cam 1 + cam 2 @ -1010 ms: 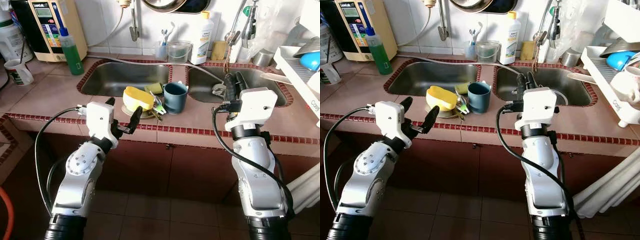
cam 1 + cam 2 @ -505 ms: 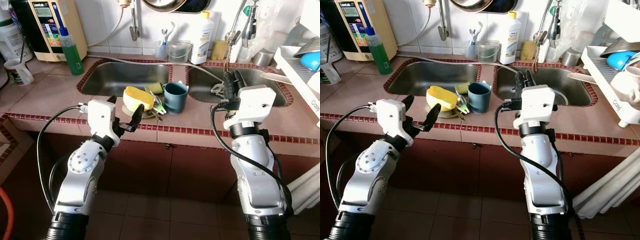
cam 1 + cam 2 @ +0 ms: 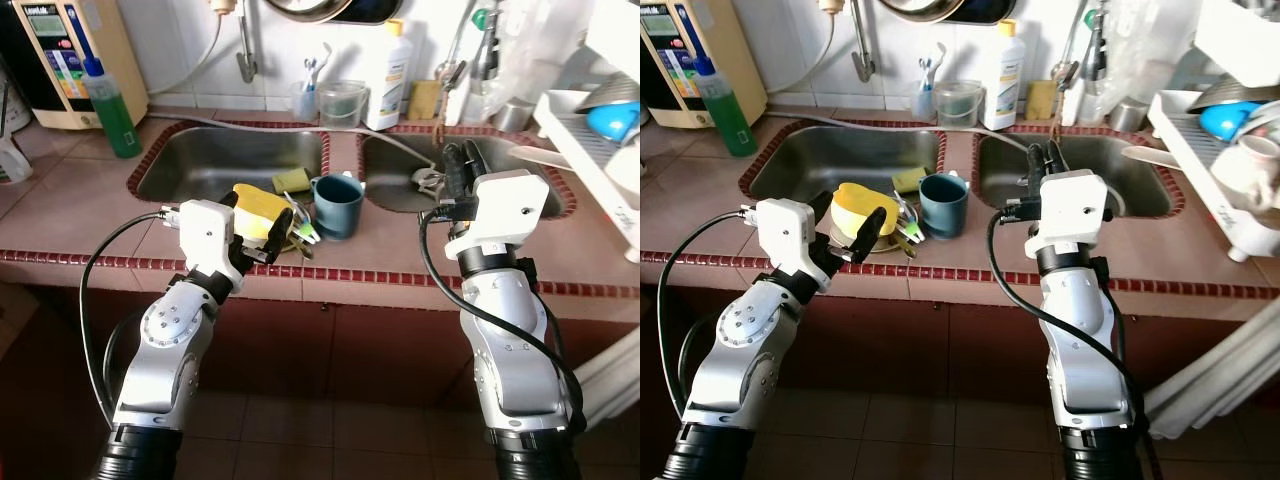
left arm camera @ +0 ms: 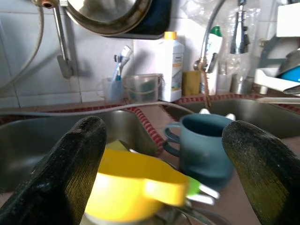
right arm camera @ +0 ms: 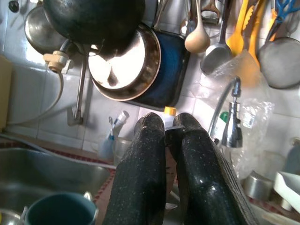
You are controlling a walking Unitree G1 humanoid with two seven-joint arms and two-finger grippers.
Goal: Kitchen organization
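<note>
My left pincer hangs at the front edge of the counter, its two black fingers spread wide apart and holding nothing — the yellow bowl sits just beyond them, upside down and tilted on a small heap of dishes and cutlery on the strip of counter between the two sinks. Just beside that heap, toward the right sink, stands the blue mug, upright, its handle turned toward the bowl. A yellow-green sponge rests behind the bowl, at the rim of the left sink. My right pincer is raised over the near edge of the right sink, its fingers pressed close together with nothing between them, pointing toward the tiled back wall. Along the counter's back edge stand a white bottle, a clear cup with toothbrushes and a clear tub; a green bottle stands near the back left corner, and a dish rack sits at the right end.
</note>
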